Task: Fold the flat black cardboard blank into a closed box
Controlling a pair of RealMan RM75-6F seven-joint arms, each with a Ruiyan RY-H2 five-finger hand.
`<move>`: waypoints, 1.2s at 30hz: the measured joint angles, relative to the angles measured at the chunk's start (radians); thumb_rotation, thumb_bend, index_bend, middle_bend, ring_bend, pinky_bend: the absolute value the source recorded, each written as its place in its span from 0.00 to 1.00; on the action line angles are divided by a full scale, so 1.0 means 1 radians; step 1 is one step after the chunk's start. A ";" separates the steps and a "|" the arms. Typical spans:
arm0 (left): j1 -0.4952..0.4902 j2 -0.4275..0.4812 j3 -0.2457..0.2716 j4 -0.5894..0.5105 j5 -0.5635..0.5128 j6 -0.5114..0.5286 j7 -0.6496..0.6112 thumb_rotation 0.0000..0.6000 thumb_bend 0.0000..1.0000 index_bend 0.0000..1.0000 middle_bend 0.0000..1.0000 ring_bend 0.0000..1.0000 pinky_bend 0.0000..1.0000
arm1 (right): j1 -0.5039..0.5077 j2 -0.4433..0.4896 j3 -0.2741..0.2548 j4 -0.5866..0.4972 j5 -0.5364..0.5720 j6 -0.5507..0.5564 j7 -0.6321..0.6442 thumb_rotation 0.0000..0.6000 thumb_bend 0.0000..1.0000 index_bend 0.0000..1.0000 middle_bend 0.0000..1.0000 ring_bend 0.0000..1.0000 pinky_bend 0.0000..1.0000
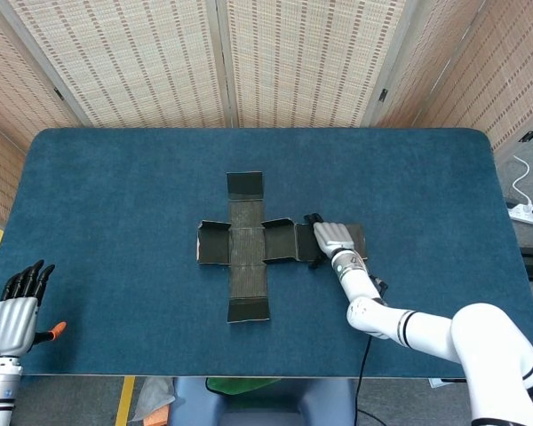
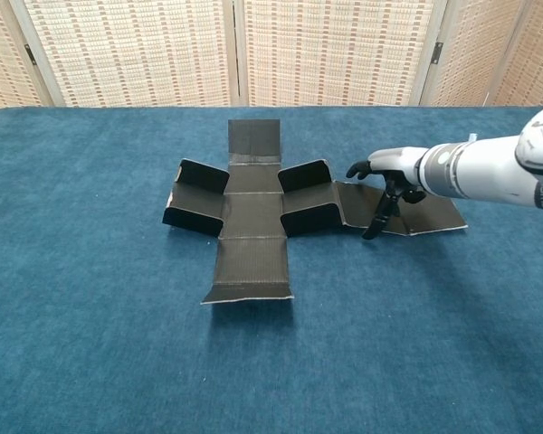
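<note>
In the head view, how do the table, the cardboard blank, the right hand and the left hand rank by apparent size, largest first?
1. Table.
2. Cardboard blank.
3. Left hand and right hand: unsure, because the left hand is nearer the camera and looks bigger.

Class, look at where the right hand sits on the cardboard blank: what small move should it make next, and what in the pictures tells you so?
Probably close the fingers at the far edge and the thumb at the near edge of the long right-side flap and lift it. The right hand is over that flap of the black cardboard blank with its thumb tip down at the flap's near edge and its fingers at the far edge, and the flap lies flat on the blue table. The left hand is far off, holding nothing.
</note>
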 measured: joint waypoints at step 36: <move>-0.384 -0.341 -0.094 0.540 0.065 -0.310 -0.111 1.00 0.17 0.07 0.12 0.75 0.83 | 0.002 0.106 -0.023 -0.250 -0.172 0.020 0.028 1.00 0.29 0.37 0.29 0.71 0.96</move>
